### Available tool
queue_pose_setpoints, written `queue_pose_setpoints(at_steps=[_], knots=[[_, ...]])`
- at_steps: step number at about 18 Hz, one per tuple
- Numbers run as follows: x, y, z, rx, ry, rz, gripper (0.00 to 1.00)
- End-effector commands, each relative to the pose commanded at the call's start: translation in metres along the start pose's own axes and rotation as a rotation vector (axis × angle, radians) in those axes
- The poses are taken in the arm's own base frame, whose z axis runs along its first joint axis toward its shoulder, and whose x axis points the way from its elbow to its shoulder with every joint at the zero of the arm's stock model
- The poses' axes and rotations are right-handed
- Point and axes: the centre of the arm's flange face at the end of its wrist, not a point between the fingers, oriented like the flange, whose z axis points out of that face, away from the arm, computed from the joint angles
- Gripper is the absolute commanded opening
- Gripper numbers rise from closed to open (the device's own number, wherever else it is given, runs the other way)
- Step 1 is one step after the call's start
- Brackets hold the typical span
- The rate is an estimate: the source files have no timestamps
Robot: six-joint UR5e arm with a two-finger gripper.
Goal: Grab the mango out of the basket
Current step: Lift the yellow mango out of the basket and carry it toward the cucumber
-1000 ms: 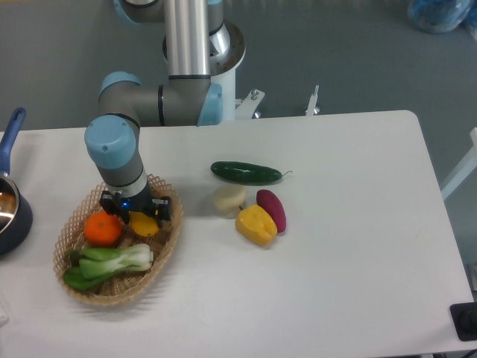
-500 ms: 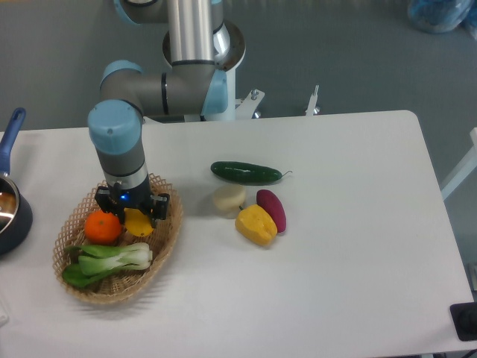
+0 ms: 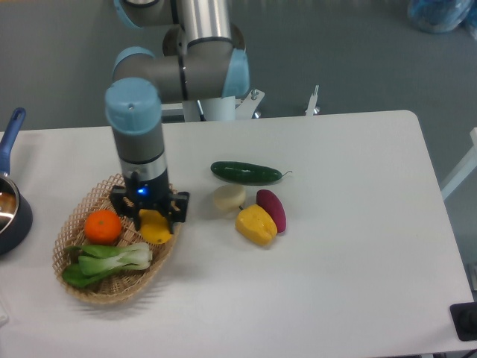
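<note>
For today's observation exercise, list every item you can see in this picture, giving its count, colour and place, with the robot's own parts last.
basket: 1, light tan wicker, left part of the table
mango: 1, yellow-orange, between the pincer's fingers over the basket's right side
orange: 1, orange, in the basket, left
leafy greens: 1 bunch, green, in the basket, front
cucumber: 1, dark green, table centre
pale round vegetable: 1, cream, just below the cucumber
purple vegetable: 1, purple, right of the pale one
yellow pepper-like piece: 1, yellow, touching the purple one
pot: 1, dark blue, left edge
table: 1, white
arm: 1, grey and light blue
pincer: 1, black, closed on the mango
</note>
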Motion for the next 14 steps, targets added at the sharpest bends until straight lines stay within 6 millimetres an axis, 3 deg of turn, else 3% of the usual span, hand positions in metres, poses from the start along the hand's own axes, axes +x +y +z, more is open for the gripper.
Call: queue_pose_setpoints(at_steps=[4,8,14], knots=[[-0.053,0.002,0.001,-0.005,-0.027,-0.023,0.42],[-0.118,0.018,0.005,-0.022,-0.051,-0.066,0.42],[-0.122,0.014,0.021,-0.107,-0.077,0.073,0.42]])
